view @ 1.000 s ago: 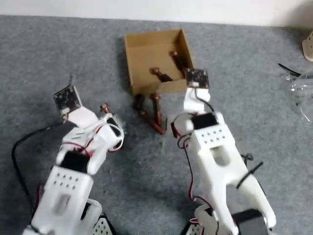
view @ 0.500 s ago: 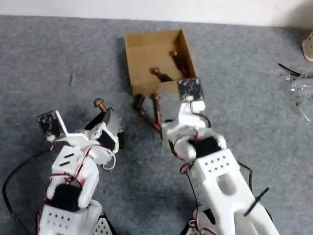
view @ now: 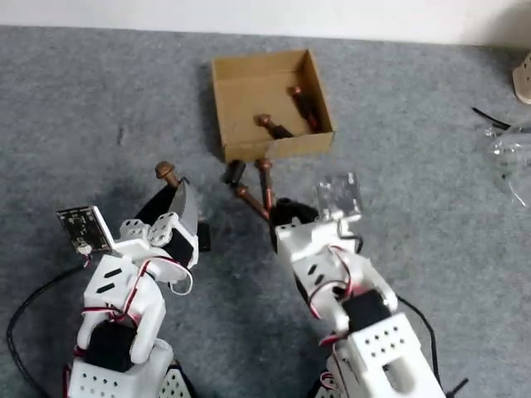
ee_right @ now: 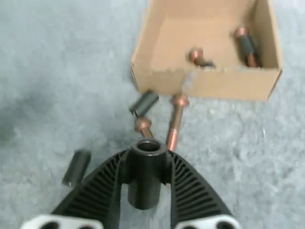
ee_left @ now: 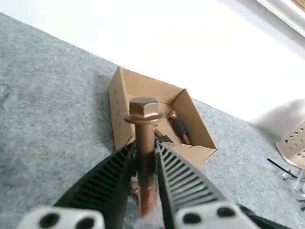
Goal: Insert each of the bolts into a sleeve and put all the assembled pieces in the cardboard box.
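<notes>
Bolt (ee_left: 144, 138), head-up, is clamped in left jaws; sleeve (ee_right: 145, 176), mouth-up, in right jaws, both near the cardboard box (view: 278, 148), apparently posed for insertion.

A grey carpeted table (view: 431, 215) carries everything. A cardboard box (view: 278, 148) sits at the far middle, open side up. Just in front of its near wall lie a black sleeve (view: 235, 172) and two copper bolts. One bolt (view: 264, 181) has its head toward the box, and the other bolt (view: 249, 201) slants beside it. A second sleeve (ee_right: 76, 167) lies nearer and further left, apart from them. At the far right lie clear plastic pieces (view: 508, 145) and a thin black strip (view: 489, 118).
</notes>
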Robot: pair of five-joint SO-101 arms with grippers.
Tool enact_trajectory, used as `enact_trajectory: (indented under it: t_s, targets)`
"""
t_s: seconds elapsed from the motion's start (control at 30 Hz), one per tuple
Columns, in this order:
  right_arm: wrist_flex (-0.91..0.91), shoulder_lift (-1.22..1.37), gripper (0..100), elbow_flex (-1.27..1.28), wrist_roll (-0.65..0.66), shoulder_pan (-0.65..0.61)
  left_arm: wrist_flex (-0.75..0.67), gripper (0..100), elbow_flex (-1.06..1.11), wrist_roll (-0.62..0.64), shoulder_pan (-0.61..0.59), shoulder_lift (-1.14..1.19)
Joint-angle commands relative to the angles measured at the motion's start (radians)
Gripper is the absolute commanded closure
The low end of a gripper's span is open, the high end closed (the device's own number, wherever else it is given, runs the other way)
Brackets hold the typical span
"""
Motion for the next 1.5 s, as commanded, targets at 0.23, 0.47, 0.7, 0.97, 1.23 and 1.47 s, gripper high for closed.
enact_trajectory:
  t_s: [0.23,0.47,0.7,0.97,1.23,1.47]
  targets:
    - [-0.147,-0.410,99.5,0.214,0.006,-0.024,-0.020,100,0.015,-0.012,0.048,-0.018]
    - [-0.145,-0.608,99.5,0.364,0.012,-0.133,-0.107,100,0.019,-0.012,0.045,-0.018]
    - [-0.145,-0.608,99.5,0.369,0.012,-0.139,-0.295,100,0.012,-0.011,0.050,-0.018]
    - [-0.145,-0.607,99.5,0.369,0.014,-0.145,-0.311,100,-0.028,-0.055,0.148,-0.018]
    - [-0.147,-0.607,99.5,0.377,0.021,-0.199,-0.311,100,-0.139,-0.233,0.384,-0.012]
    - [-0.147,-0.607,99.5,0.375,0.075,-0.205,-0.310,100,-0.137,-0.233,0.423,-0.010]
